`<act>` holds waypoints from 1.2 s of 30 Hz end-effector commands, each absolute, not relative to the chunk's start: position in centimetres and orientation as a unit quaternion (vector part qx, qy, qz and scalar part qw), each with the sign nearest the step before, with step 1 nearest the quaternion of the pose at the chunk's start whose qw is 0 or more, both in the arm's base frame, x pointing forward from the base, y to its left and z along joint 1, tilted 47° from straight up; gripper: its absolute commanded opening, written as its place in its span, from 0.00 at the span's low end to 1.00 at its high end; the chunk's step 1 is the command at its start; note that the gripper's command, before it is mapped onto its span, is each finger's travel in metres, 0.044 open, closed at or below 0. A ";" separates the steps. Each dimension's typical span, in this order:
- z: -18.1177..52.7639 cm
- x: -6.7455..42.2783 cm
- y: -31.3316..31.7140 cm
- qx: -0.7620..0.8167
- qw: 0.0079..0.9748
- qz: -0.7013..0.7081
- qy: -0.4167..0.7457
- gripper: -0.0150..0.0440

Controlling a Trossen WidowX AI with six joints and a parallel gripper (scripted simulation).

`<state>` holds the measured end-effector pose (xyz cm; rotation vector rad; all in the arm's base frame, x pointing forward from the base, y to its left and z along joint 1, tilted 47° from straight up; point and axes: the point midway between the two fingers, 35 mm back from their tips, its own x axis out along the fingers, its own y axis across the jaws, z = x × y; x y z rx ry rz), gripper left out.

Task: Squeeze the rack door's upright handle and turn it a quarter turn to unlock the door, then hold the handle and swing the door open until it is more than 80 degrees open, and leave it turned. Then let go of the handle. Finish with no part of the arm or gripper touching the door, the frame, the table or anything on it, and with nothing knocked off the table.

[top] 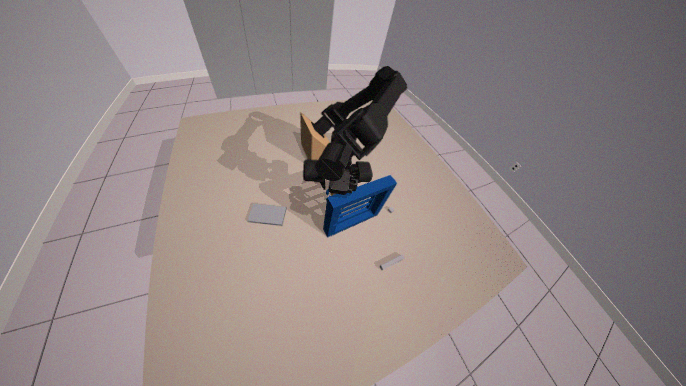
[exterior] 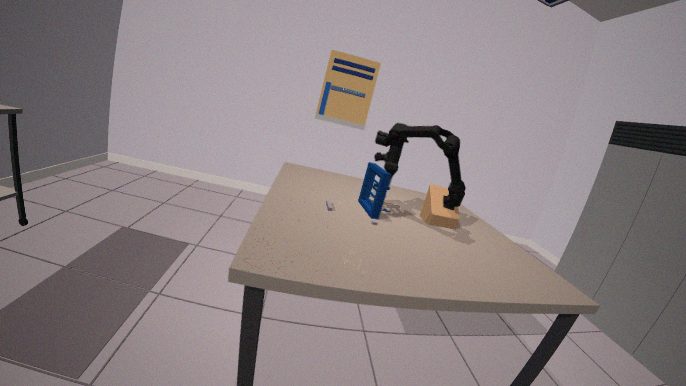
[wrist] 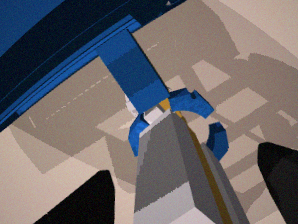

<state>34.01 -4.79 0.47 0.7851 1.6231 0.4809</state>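
The blue rack frame [top: 329, 220] [exterior: 381, 201] stands upright on the table [top: 225, 310] [exterior: 425, 270]. Thin bars of the door show across its opening in the top view; the door looks closed or nearly so, and its exact angle is unclear. In the wrist view a blue bracket [wrist: 131, 70] reaches out to curved blue pieces around the grey handle [wrist: 162, 165], which has a gold stripe. My gripper [wrist: 186, 168] is open, with one black fingertip on each side of the handle and a gap on both sides. In the top and exterior views its fingertips are not clear.
An orange block [top: 314, 142] [exterior: 442, 220] stands by the arm's base. A grey flat plate [top: 267, 215] lies left of the frame in the top view. A small grey bar [top: 391, 262] [exterior: 329, 205] and a tiny piece [top: 390, 210] [exterior: 374, 222] lie near the frame.
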 end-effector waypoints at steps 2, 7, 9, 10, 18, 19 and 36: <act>0.5 34.0 -4.8 0.264 0.631 0.290 0.669 0.76; 0.5 34.0 -4.8 0.184 0.659 0.370 0.628 0.76; 0.5 34.0 -4.8 0.151 0.667 0.401 0.609 0.76; 0.5 34.0 -4.8 0.134 0.671 0.416 0.599 0.76; 0.5 34.0 -4.8 0.000 0.684 0.526 0.505 0.76; 0.5 34.0 -4.8 -0.017 0.684 0.538 0.492 0.76; 0.5 34.0 -4.8 -0.295 0.617 0.692 0.229 0.76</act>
